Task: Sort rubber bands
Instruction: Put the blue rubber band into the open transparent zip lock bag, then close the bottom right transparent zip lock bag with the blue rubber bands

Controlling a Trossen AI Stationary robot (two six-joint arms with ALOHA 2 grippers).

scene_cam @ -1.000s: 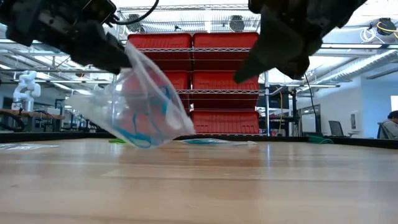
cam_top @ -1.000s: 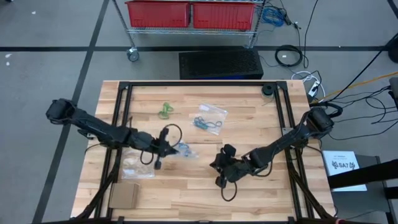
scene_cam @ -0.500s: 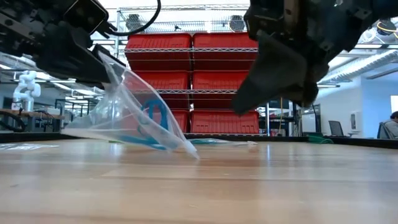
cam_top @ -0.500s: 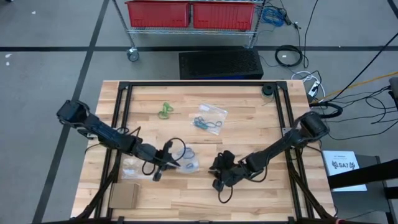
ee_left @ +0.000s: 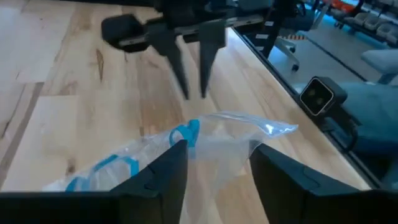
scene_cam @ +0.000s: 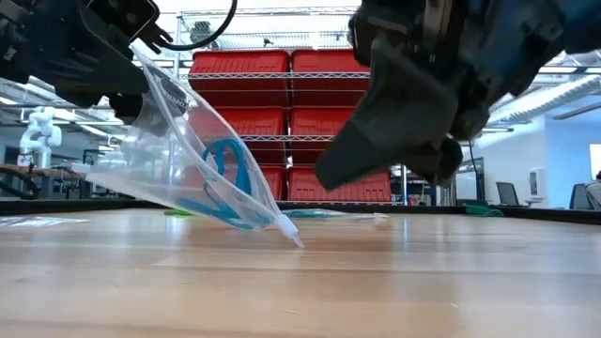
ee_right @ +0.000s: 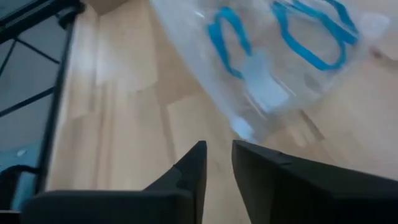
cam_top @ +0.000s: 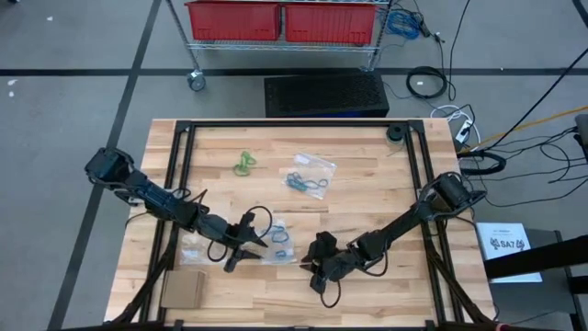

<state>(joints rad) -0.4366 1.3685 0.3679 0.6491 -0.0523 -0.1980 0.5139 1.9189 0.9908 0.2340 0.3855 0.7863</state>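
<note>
Near the bench's (cam_top: 367,198) front edge, the left pincer (ee_left: 217,165) stands spread around a clear bag (scene_cam: 202,169) holding blue rubber bands (scene_cam: 225,174). The right pincer (ee_right: 217,163), narrowly parted and empty, hovers just beside the bag.

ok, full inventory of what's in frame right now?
clear bag: one, blue rubber bands inside, front centre, tip on table
second clear bag: one, blue-teal bands inside it, table middle
green rubber bands: one cluster, back left of centre
cardboard piece: one, brown, front-left corner
red bins: at least six, shelf behind table
left gripper: jaws open around the blue-band bag
right gripper: near that bag's corner, touching nothing
</note>
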